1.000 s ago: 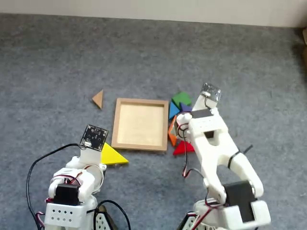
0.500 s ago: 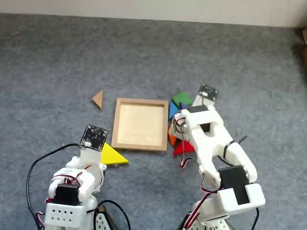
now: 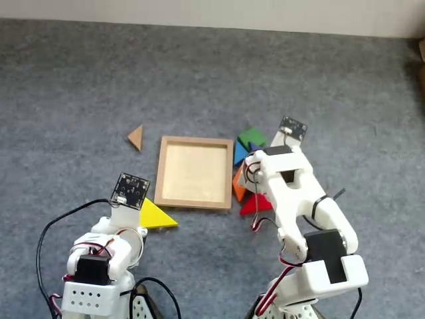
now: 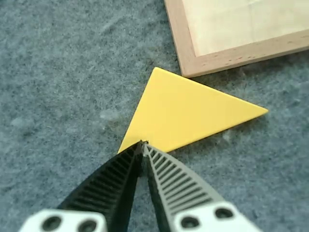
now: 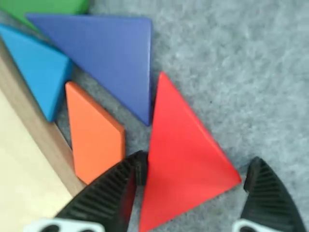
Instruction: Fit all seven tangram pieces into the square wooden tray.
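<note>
The right arm's jaws stand wide open with nothing in them, lowered over the flat red triangular tangram piece [image 5: 183,164]. One jaw is at the red triangle's long edge on the side of the orange parallelogram piece [image 5: 94,133], the other just past its far corner. This red piece lies flat on the grey felt-covered counter [image 3: 80,80], just beside the right side of the square wooden tray [image 3: 192,203]. It sits in a cluster with the orange one, a dark blue triangle [image 5: 108,53], a light blue triangle [image 5: 38,72] and a green piece [image 5: 43,6].

The left arm's jaws are closed tip to tip and hold nothing, their point at the edge of the large yellow triangle [image 4: 188,116], which lies near the tray's near corner. A small tan wooden triangle [image 3: 135,137] sits apart on the tray's other side. All seven pieces are outside the tray.

The red piece looks thin, rigid and light, with smooth painted faces. It should not bend or break, but it sits low on the felt and gives little height to pinch. Its slanted sides would likely let it squirt out of a squeeze, so the safer hold is probably across the long edge and the opposite corner region, low down and near the middle. The orange piece close by could get nudged
</note>
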